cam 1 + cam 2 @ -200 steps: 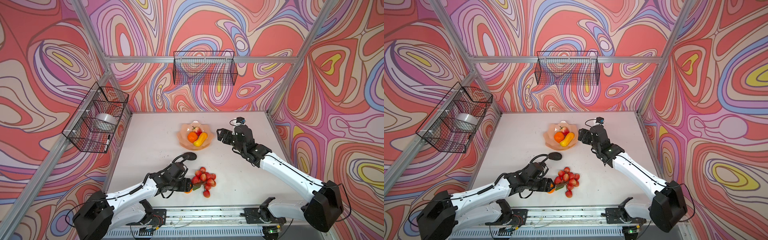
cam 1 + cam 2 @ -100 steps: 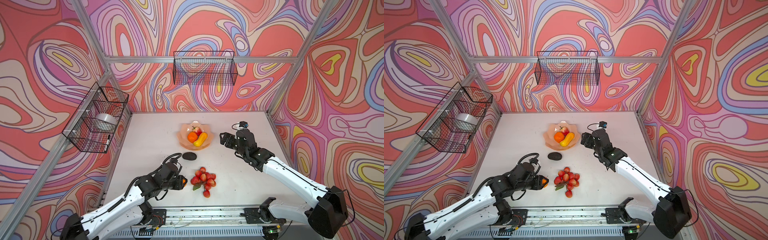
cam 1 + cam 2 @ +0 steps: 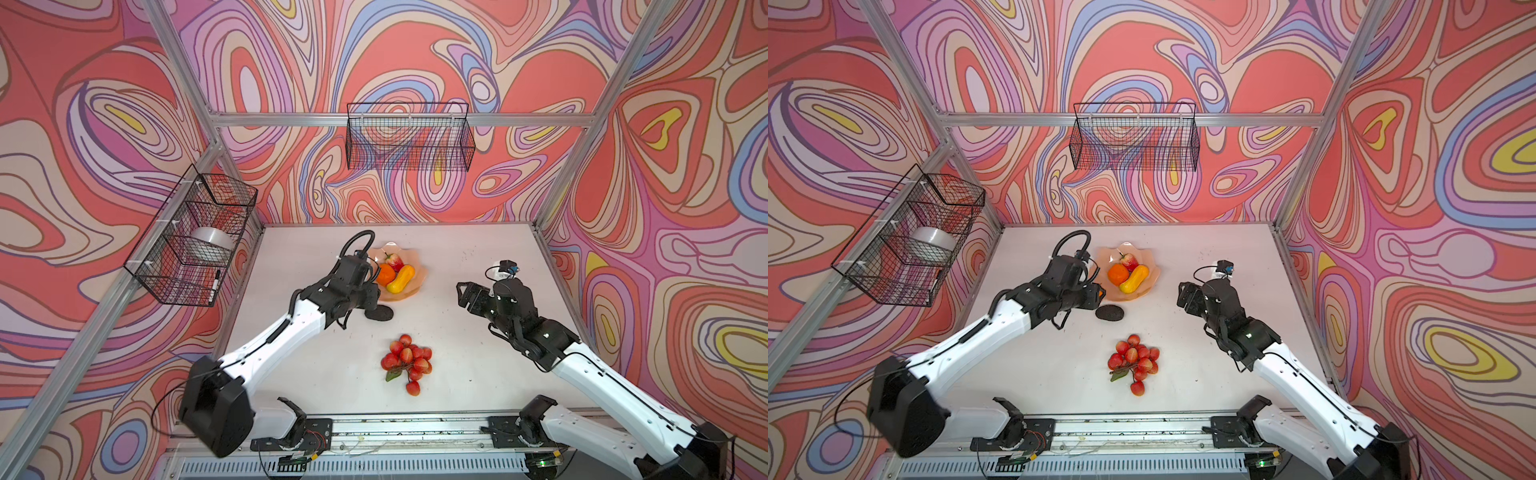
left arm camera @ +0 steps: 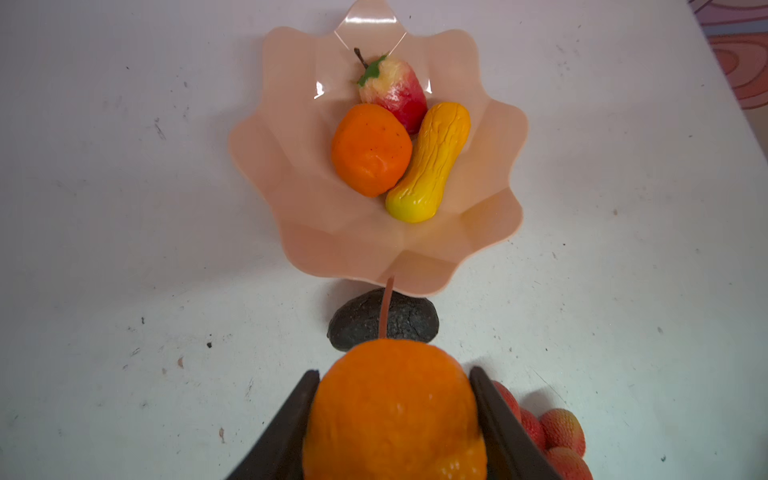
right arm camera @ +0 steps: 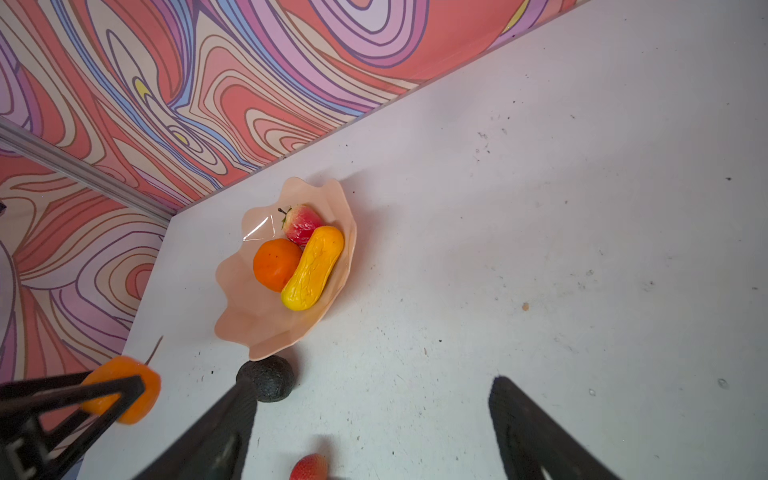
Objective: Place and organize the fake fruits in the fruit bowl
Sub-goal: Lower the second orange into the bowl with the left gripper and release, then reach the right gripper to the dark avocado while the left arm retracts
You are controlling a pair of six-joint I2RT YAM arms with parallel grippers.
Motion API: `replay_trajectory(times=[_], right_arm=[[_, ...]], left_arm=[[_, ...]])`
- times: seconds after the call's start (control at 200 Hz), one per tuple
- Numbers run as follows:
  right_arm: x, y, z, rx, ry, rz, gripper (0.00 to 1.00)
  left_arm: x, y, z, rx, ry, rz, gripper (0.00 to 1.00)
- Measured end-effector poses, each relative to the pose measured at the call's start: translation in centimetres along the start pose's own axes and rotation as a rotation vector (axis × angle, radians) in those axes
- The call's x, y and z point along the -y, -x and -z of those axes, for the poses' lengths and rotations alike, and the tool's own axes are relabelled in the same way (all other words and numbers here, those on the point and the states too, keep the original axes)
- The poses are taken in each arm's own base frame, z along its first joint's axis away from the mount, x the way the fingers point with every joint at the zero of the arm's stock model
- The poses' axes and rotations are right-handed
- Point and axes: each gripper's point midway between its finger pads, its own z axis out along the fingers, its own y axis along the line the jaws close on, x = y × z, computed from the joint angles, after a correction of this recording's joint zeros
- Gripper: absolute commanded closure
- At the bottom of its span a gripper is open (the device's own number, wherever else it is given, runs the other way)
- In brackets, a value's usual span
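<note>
We see the left gripper [image 4: 395, 372] clamped on an orange [image 4: 395, 415]: its two dark fingers [image 4: 291, 419] press the fruit from both sides, and a thin stem stands out of the front of the fruit. In both top views this gripper [image 3: 1096, 297] hangs above the white table [image 3: 478, 353], just beside the near left edge of the fruit bowl [image 3: 1152, 274], and the orange it carries is not over the bowl. The peach-pink bowl [image 4: 291, 187] stands at the middle of the far part of the table. Inside it lie three fruits that touch each other: the other orange [image 4: 370, 149], the red-yellow apple [image 4: 395, 91] behind it, and the yellow elongated fruit [image 4: 428, 166] at its side. The dark avocado [image 4: 407, 320] lies on the table, just beside the near rim of the bowl; we cannot tell if it touches the rim. The bunch of red berries [image 3: 407, 359], with a green leaf, lies nearer to the robot, well apart from the bowl. The right gripper [image 5: 374, 384] has its fingers wide apart with nothing between them. In a top view it [image 3: 461, 291] is to the right of the bowl, apart from it.
</note>
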Motion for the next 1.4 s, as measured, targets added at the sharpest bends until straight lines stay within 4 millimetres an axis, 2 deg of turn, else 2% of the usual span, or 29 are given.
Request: replay_trajectory(times=[0.14,0.225,0.305,0.436,0.601,0.641,0.756,0.821,1.012,1.187,1.297,1.357,1.397], right_arm=[[0.9,0.1,1.3,0.009,-0.025,-0.001,0.08],[1.5,0.2,2.0,0.017,-0.04,0.001,0.08],[1.8,0.3,2.5,0.027,-0.05,0.005,0.08],[2.4,0.2,2.8,0.026,-0.073,0.021,0.08],[2.8,-0.1,2.5,0.011,-0.096,0.044,0.08],[2.8,-0.2,2.4,0.006,-0.1,0.05,0.08],[2.9,-0.5,2.0,-0.008,-0.111,0.067,0.09],[3.0,-0.7,1.8,-0.015,-0.118,0.077,0.09],[2.9,-1.2,0.8,-0.05,-0.134,0.122,0.13],[1.4,-1.9,-1.3,-0.121,-0.099,0.177,0.17],[-0.3,-3.6,-3.0,-0.197,-0.029,0.223,0.17],[-1.6,-4.8,-3.9,-0.238,0.018,0.26,0.17],[-2.7,-5.8,-4.3,-0.265,0.051,0.29,0.18]], left_arm=[[-1.2,3.1,-4.2,-0.021,0.031,0.019,0.57],[-1.7,4.4,-5.8,-0.024,0.04,0.021,0.56],[-1.5,4.7,-6.9,-0.034,0.037,0.015,0.56],[-1.3,4.5,-8.5,-0.065,0.042,0.015,0.57],[-1.9,3.1,-10.4,-0.135,0.075,0.048,0.58],[-2.1,2.8,-10.7,-0.147,0.082,0.057,0.56],[-2.4,1.8,-11.1,-0.18,0.099,0.078,0.42],[-2.5,1.6,-11.1,-0.189,0.103,0.086,0.35],[-2.1,1.7,-10.9,-0.196,0.084,0.105,0.29],[-1.4,2.7,-9.9,-0.172,0.052,0.113,0.26],[-0.9,4.8,-6.8,-0.089,0.027,0.113,0.23],[-0.7,6.2,-3.9,-0.012,0.01,0.115,0.21],[-0.9,7.0,-1.2,0.057,0.001,0.117,0.19]])
